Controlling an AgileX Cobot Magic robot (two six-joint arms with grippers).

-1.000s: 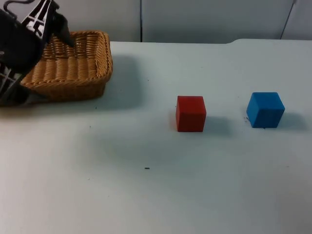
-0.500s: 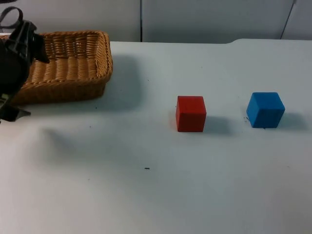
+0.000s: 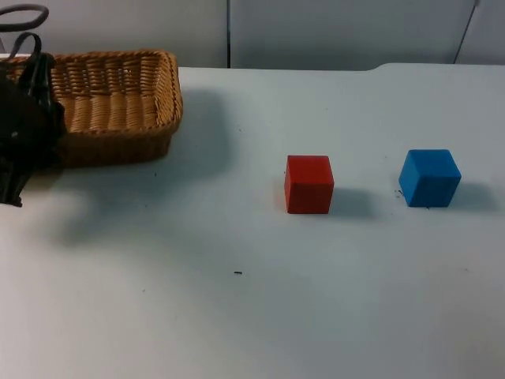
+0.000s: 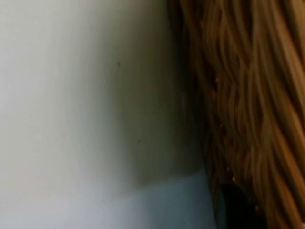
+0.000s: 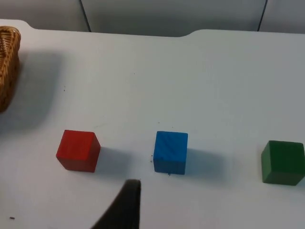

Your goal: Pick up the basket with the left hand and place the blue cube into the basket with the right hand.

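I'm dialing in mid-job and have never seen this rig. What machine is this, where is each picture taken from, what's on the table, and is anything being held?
This is a robot with two black arms, each ending in a two-finger gripper, working at a white table. One camera looks down on the table from above; the other two sit on the arms' wrists and look along the grippers.

In the top view, a wicker basket stands at the far left. The left arm is low at its near left side, and its wrist view shows the weave right up close beside a black fingertip. Whether it has gripped the basket, I cannot tell.

A red cube sits mid-table with the blue cube to its right, apart from it. The right wrist view adds a green cube beyond the blue one. The right arm waits, holding nothing.
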